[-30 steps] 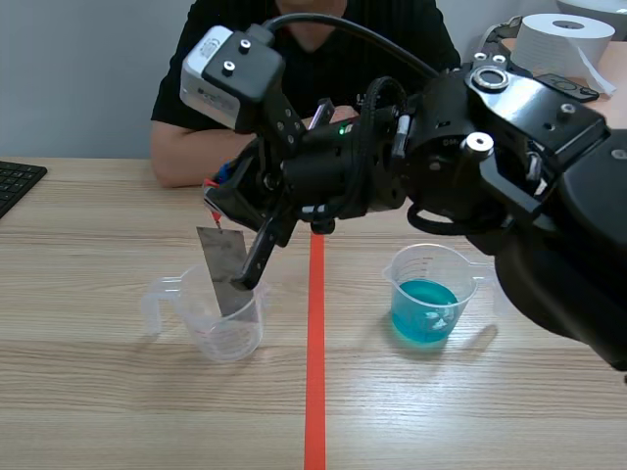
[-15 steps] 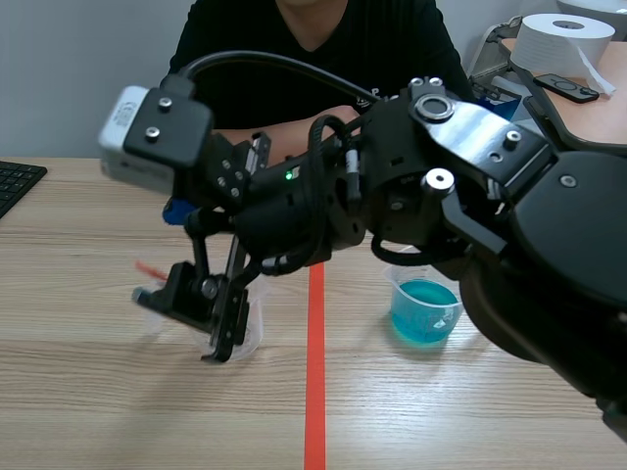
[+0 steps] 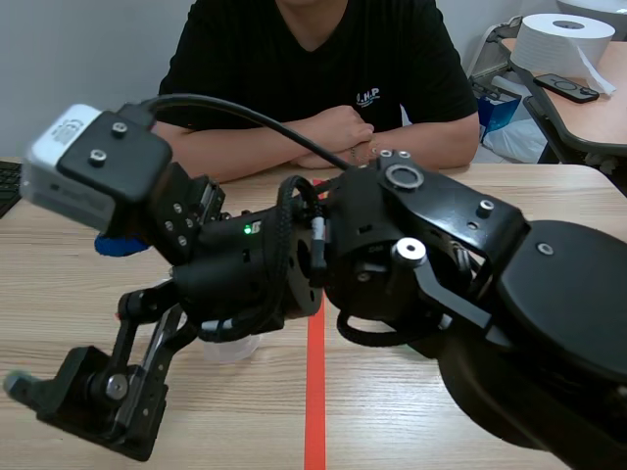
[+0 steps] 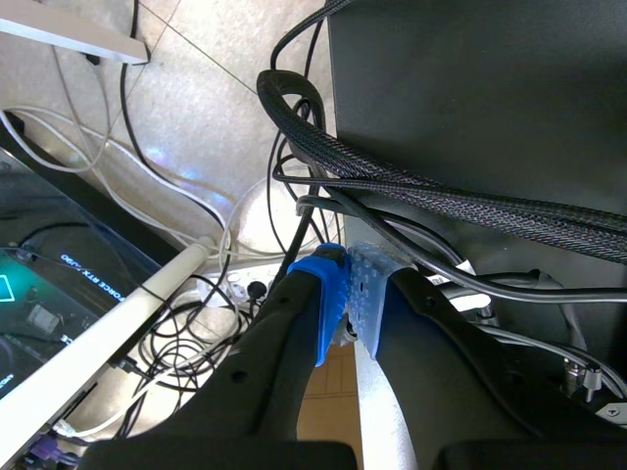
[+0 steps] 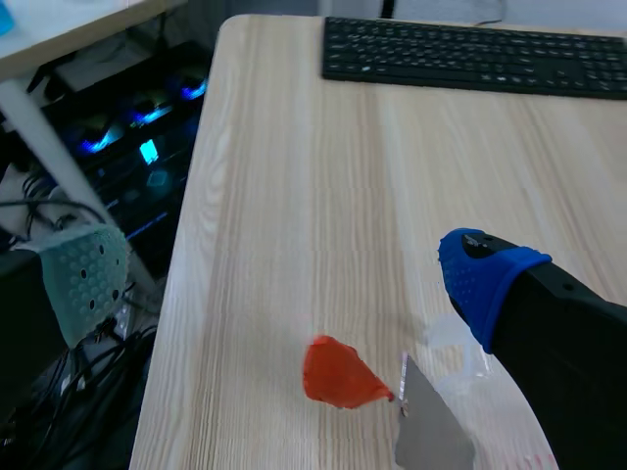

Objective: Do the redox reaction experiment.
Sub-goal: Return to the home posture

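A second ago my right gripper (image 5: 284, 282) pinched the metal sheet (image 5: 429, 436) over the clear beaker (image 3: 231, 349) — now its fingers gape wide, holding nothing, swung past the beaker. The sheet sits at the beaker's lip, an orange-red tab (image 5: 338, 374) at its top, so I judge the drop done. My left gripper (image 4: 345, 299) is closed and empty, off among cables. Pale wood table (image 5: 294, 147), keyboard (image 5: 470, 57) — a person (image 3: 313, 69) seated across

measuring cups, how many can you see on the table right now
1: a clear measuring cup just left of the red tape line, mostly covered by the right arm. That arm blocks much of the table, so more may be hidden.
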### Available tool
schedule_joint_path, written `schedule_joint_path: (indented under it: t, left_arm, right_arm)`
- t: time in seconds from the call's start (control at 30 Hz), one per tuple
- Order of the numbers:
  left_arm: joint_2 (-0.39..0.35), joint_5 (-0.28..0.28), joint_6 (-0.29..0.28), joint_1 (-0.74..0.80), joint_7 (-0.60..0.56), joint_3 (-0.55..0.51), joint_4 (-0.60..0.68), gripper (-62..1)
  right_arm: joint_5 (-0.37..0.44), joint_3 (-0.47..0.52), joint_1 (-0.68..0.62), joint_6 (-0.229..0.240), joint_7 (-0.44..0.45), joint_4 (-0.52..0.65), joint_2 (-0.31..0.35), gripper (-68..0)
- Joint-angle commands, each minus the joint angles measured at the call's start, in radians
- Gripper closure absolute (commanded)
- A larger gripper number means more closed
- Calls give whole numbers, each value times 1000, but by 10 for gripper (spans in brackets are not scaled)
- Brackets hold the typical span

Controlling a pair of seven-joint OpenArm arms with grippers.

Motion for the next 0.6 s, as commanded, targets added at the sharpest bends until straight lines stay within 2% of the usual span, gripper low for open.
schedule_joint_path:
  t: [0.0, 0.1, 0.3, 0.57]
  left_arm:
    - [-1, -3, -2, 10, -6, 1, 11, -27]
    - [0, -3, -2, 10, -6, 1, 11, -27]
    - [-1, -3, -2, 10, -6, 1, 11, -27]
    - [0, -3, -2, 10, -6, 1, 11, -27]
  right_arm:
    - [2, 47, -20, -10, 10, 41, 18, -679]
    - [-1, 118, -82, -37, 11, 65, 34, -679]
    - [-1, 299, -216, -39, 25, 134, 79, -679]
    - [-24, 541, -434, -37, 39, 264, 97, -679]
